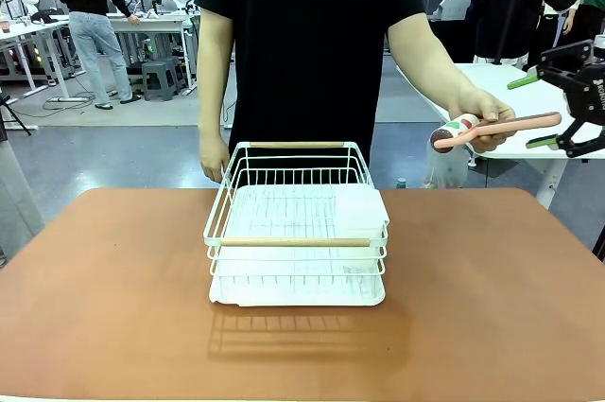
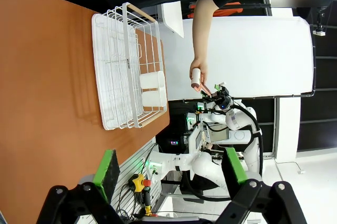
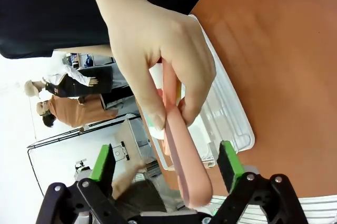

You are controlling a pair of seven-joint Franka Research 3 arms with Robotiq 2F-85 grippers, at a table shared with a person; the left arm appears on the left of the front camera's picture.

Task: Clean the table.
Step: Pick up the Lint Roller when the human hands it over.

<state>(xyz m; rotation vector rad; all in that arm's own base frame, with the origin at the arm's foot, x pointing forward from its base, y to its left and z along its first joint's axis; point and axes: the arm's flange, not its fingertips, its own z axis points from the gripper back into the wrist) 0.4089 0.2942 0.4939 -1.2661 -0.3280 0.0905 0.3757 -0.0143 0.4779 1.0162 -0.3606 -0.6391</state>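
Note:
The reddish-brown table (image 1: pixel 113 279) spreads across the front view and runs down the left side of the left wrist view (image 2: pixel 42 103). Above the table's far right corner, a person's hand (image 1: pixel 482 109) holds out a lint roller (image 1: pixel 501 128) with a pink handle. My right gripper (image 1: pixel 532 111) is open, and the handle's free end lies between its green pads without touching them. Seen from the right wrist, the handle (image 3: pixel 181 155) runs down from the hand (image 3: pixel 158 50) into the gap of the open gripper (image 3: pixel 166 166). My left gripper (image 2: pixel 171 167) hangs open over nothing, off the table's side.
A white wire rack (image 1: pixel 298 222) with wooden handles stands mid-table on a white drip tray, just in front of the person. Their other hand (image 1: pixel 214 158) hangs at the table's far edge. A white-topped table (image 1: pixel 501 80) stands behind on the right.

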